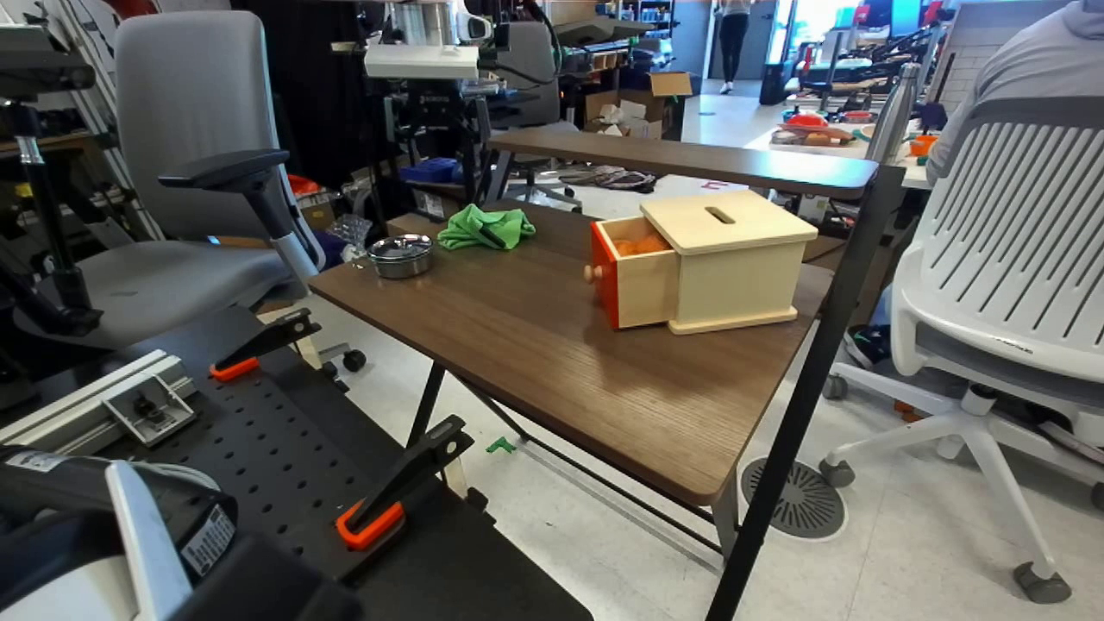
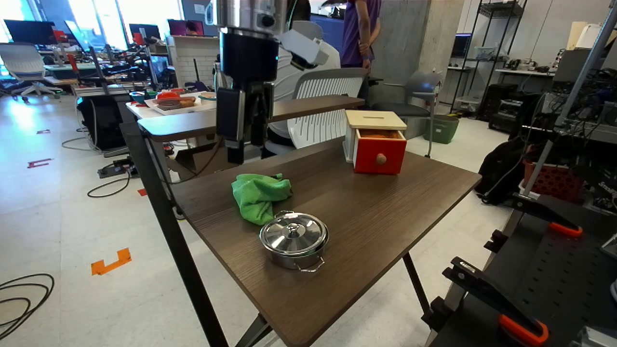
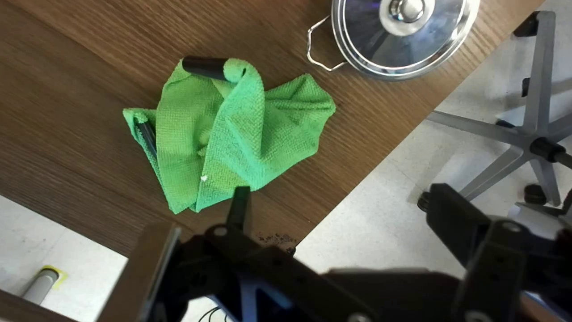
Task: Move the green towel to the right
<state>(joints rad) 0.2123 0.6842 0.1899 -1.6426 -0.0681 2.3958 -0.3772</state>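
The green towel [image 1: 483, 226] lies crumpled on the brown table [image 1: 552, 336], near one end. It also shows in an exterior view [image 2: 258, 195] and in the wrist view [image 3: 254, 134], with dark pieces showing in its folds. My gripper [image 2: 247, 147] hangs in the air above the table, higher than the towel and apart from it. In the wrist view my gripper [image 3: 340, 190] has its fingers wide apart with nothing between them. One fingertip overlaps the towel's edge in the picture; the other lies over the floor beyond the table edge.
A lidded metal pot [image 2: 293, 238] stands close beside the towel. A wooden box [image 1: 737, 259] with an open red drawer [image 2: 379, 153] holding orange things stands farther along. A raised shelf [image 1: 681, 159] runs along one table side. Black clamps [image 1: 410, 474] sit on a nearby bench.
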